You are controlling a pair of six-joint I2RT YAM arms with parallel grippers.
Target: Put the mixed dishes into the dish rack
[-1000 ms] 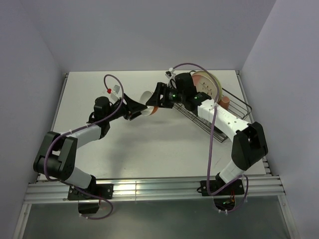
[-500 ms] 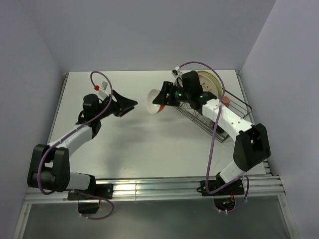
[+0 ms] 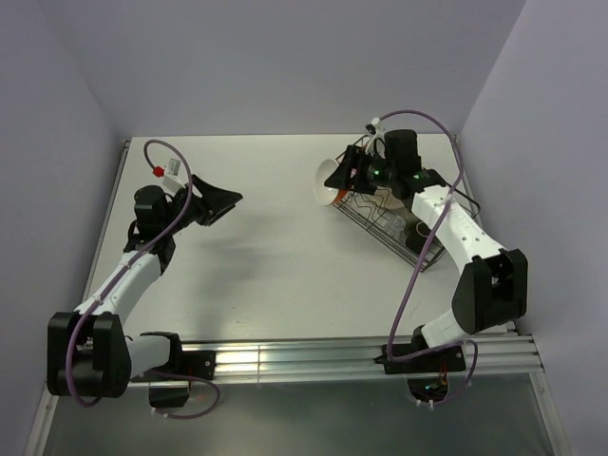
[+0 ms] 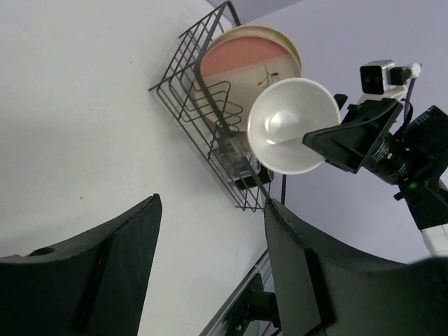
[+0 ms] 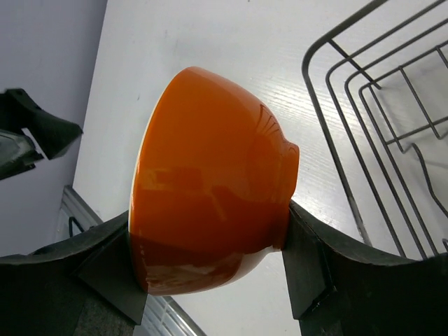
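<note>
- Spread and empty, the left pincer [image 3: 217, 201] now sits left of centre in the top view. A second ago it met the other arm mid-table at the bowl, and it has since backed off leftward. Its wrist view shows both fingers [image 4: 105, 280] apart with nothing between them.
- That retreat suggests the hand-over is finished and this arm is free for the next dish.
- Right of centre, the orange bowl [image 3: 332, 185] is clenched in the right pincer [image 3: 353, 179]. It is held on its side, with the white inside facing the left of the frame.
- In the right wrist view, the fingers press on opposite sides of the bowl [image 5: 210, 217].
- The bowl has travelled right over the last second and now hangs just beside the left end of the dish rack [image 3: 391, 237]. It looks to be above the table rather than inside the wires.
- From the left wrist view, a pink-cream plate [image 4: 245, 66] already stands in the rack's far end.
- Judging by this, what remains is to carry the bowl over the rim and lower it in without hitting the plate.
</note>
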